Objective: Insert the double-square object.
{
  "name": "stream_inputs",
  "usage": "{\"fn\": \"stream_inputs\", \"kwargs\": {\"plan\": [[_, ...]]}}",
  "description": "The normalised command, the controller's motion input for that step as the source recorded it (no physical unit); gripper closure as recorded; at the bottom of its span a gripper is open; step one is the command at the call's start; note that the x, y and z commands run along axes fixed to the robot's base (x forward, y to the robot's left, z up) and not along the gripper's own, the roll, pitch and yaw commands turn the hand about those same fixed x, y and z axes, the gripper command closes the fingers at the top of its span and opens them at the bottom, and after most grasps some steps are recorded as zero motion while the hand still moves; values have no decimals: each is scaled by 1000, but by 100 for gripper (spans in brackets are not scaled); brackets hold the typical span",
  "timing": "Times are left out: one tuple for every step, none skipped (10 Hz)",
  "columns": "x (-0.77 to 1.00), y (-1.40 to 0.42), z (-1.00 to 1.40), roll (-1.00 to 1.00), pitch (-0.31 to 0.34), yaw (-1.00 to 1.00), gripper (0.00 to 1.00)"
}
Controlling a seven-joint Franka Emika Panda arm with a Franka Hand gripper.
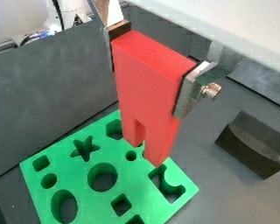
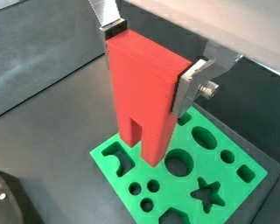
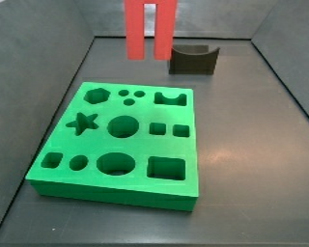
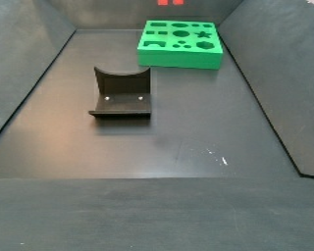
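Note:
The double-square object [image 1: 149,96] is a tall red block with two square prongs pointing down; it also shows in the other wrist view [image 2: 143,96]. My gripper [image 1: 152,63] is shut on its solid upper part, one silver finger [image 2: 192,83] on each side. The block hangs upright, well above the green board [image 1: 60,175], apart from it. In a side view only the prongs [image 3: 151,29] show, high over the board's far edge [image 3: 125,207]; the gripper is above the frame. The board's two small square holes [image 3: 169,128] are open. The other side view shows the board [image 4: 157,51] and the prong tips [image 4: 169,2].
A dark arch-shaped block [image 3: 193,58] stands on the dark floor behind the board; it also shows in the other side view [image 4: 121,93] and in both wrist views [image 1: 257,140] [image 2: 3,197]. Dark walls enclose the floor on the sides.

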Motion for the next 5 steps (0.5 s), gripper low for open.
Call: {"fn": "stream_inputs", "kwargs": {"plan": [[786,-709,-846,17,0,0,100],[637,-757,-869,13,0,0,100],[751,-671,-769,7,14,0,100],[726,-557,-463,93,67,-40,100],[397,-549,-480,114,136,-20,100]]}}
